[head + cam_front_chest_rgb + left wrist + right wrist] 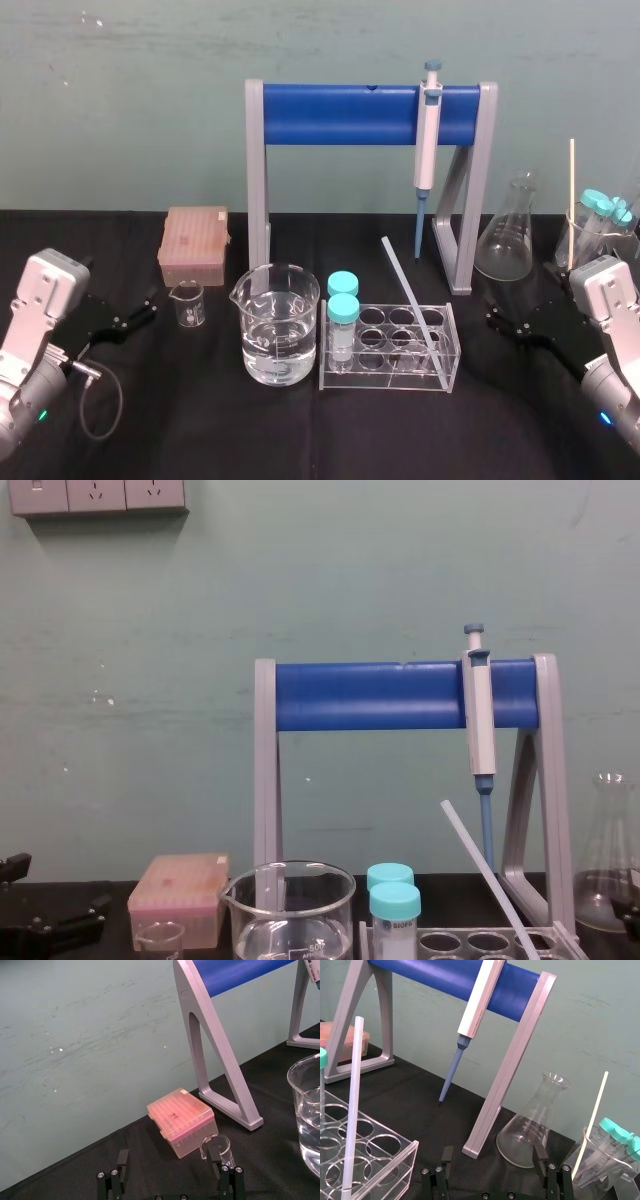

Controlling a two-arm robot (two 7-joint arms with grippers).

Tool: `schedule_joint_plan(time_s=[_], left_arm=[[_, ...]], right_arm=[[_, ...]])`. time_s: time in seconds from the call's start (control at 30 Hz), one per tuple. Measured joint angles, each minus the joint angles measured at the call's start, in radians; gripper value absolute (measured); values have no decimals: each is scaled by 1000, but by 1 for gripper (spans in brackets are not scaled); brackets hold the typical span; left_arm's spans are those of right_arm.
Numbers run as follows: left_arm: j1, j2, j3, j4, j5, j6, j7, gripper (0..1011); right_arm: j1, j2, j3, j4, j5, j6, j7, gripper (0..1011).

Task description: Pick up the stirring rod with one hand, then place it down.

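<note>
The stirring rod (410, 302) stands tilted in the clear tube rack (390, 385) at the worktop's middle front, with its foot in a right-end well and its top leaning back and leftward. The right gripper (497, 318), spread and empty, sits just right of the rack. It is nearer than the left gripper (145, 308), equally agape by the left edge.

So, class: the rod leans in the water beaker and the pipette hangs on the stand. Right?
No: the rod leans in the tube rack, beside the beaker, as the head view shows. The pipette does hang on the stand.
</note>
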Motion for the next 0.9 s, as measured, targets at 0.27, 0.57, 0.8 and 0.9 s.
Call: schedule_joint_plan(time_s=[0.27, 0.57, 0.8, 0.9], left_arm=[[0, 0, 0, 0, 0, 0, 0, 1000], [0, 0, 0, 0, 0, 0, 0, 1000], [0, 0, 0, 0, 0, 0, 0, 1000], [0, 0, 0, 0, 0, 0, 0, 1000]], right_arm=[[-29, 12, 30, -43, 20, -42, 59, 1000], [-47, 35, 39, -110, 61, -125, 205, 1000], [10, 6, 24, -74, 104, -135, 325, 1000], [48, -19, 18, -35, 133, -127, 379, 1000]])
